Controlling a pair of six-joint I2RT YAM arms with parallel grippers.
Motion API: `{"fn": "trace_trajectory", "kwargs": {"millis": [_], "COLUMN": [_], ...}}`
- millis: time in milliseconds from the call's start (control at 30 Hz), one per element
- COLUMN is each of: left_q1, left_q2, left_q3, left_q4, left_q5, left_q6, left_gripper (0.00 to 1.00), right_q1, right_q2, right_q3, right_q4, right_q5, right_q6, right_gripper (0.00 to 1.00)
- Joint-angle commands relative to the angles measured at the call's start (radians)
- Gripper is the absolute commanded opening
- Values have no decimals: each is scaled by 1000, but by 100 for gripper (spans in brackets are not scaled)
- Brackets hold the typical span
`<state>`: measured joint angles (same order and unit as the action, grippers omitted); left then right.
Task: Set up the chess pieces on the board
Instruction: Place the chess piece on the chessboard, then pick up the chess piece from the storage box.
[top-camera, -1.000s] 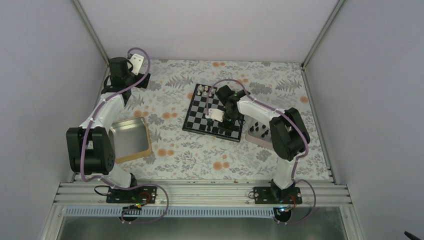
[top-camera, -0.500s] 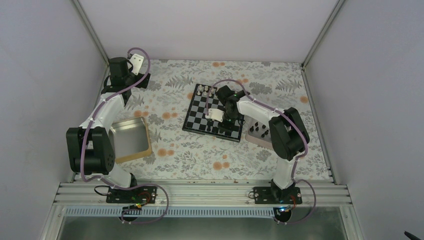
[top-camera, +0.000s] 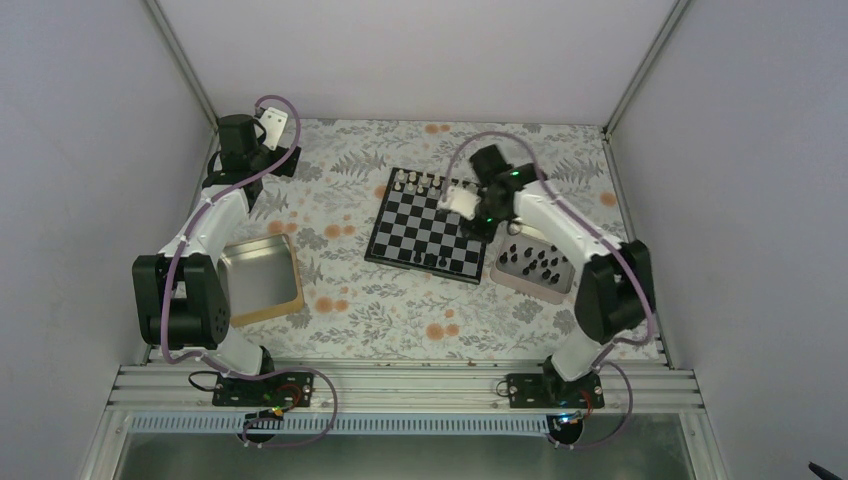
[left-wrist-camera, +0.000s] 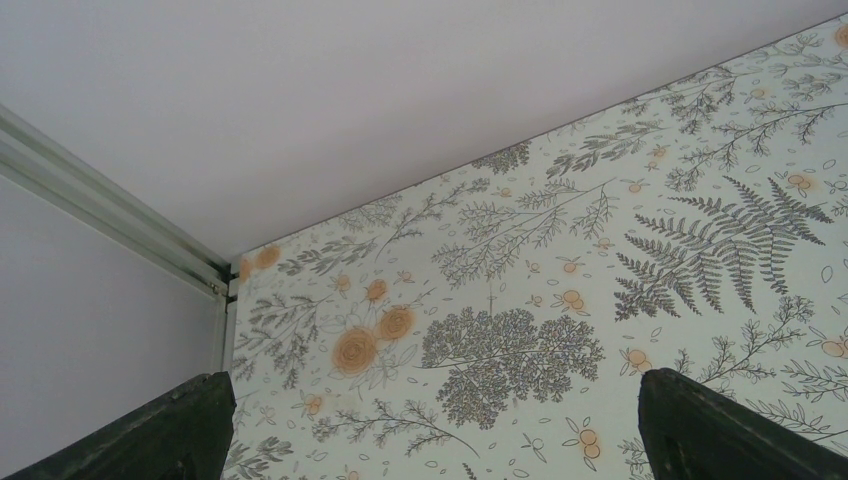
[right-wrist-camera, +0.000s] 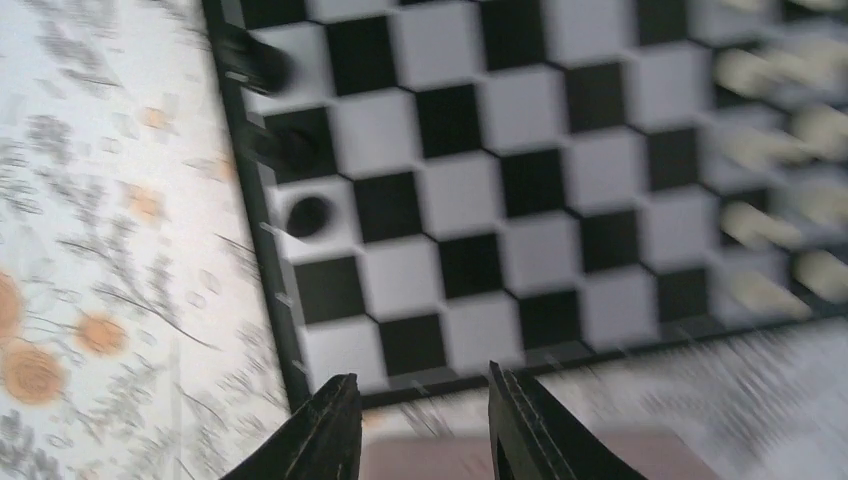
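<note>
From above, the board (top-camera: 428, 226) lies mid-table. Pale pieces (top-camera: 415, 182) line its far edge, and only a few black pieces (top-camera: 435, 261) stand on its near row. Most are in the tin (top-camera: 500, 277) just to the board's right. The right gripper (top-camera: 481, 218) hangs over the board's tin-side edge, while the left arm (top-camera: 215, 215) is parked at the far-left corner, beside a gold-rimmed tin (top-camera: 262, 312). The left wrist view shows the left gripper (left-wrist-camera: 432, 385) spread wide over bare floral cloth, holding nothing. The blurred right wrist view shows its fingers (right-wrist-camera: 325, 430) slightly parted and empty, above the board's border, with three black pieces along the left edge. This looks like a quick move between placements. The next move probably needs a reach to the tin and a careful pinch on one tiny piece without toppling its neighbours. No writing or brand is readable.
</note>
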<state>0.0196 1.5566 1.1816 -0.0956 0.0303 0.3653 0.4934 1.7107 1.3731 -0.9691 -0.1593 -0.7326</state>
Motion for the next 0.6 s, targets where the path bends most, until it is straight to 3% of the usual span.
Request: {"fn": "trace_trajectory", "kwargs": {"millis": [0,233,567], "left_q1": [0,-1,0], "left_q2": [-22,-18,-17], "left_q3": [13,16,12], "left_q4": [5,9,10], "left_q5": [6,8,13], "left_q6": [-8,-12,-13], "left_gripper": [100,100,100], "right_q1": [-167,-410,-464], "right_q2": [-111,-141,-99], "right_q3": [30,-85,-214], "right_q4": [-63,-3,108], "right_q5": [64,106,47], "right_q6": [-22,-75,-164], "right_gripper": [35,35,38]}}
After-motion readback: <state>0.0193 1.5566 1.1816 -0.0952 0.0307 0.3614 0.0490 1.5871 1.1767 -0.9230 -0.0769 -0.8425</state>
